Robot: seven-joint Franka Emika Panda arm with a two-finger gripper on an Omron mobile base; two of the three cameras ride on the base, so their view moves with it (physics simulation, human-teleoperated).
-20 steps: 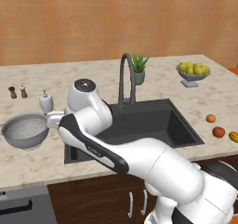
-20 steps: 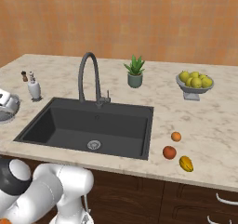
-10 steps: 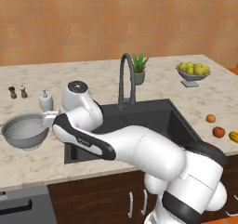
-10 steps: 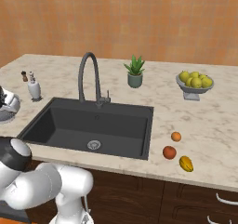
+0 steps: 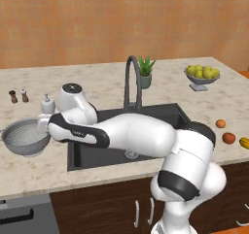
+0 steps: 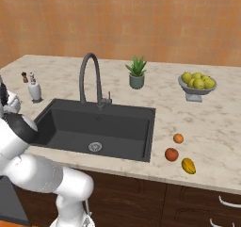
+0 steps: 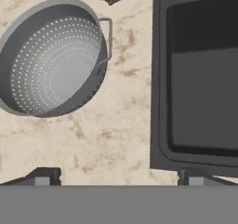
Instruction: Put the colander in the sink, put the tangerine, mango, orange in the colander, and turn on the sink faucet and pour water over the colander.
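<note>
Colander (image 7: 53, 58) sits upright on the counter (image 7: 116, 139) just left of the sink (image 7: 200, 79), empty. Gripper (image 7: 118, 175) hangs above the bare counter between the two, jaws spread wide and holding nothing. Three fruits (image 6: 178, 151) lie right of the sink.

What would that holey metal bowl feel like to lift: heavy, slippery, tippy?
The colander is probably stiff and light for its size: it looks like thin metal, pierced all over. Its smooth curved wall may slip in the open pincer, so the side handle seems the safer hold. With its round underside, it might rock if nudged on the counter.
</note>
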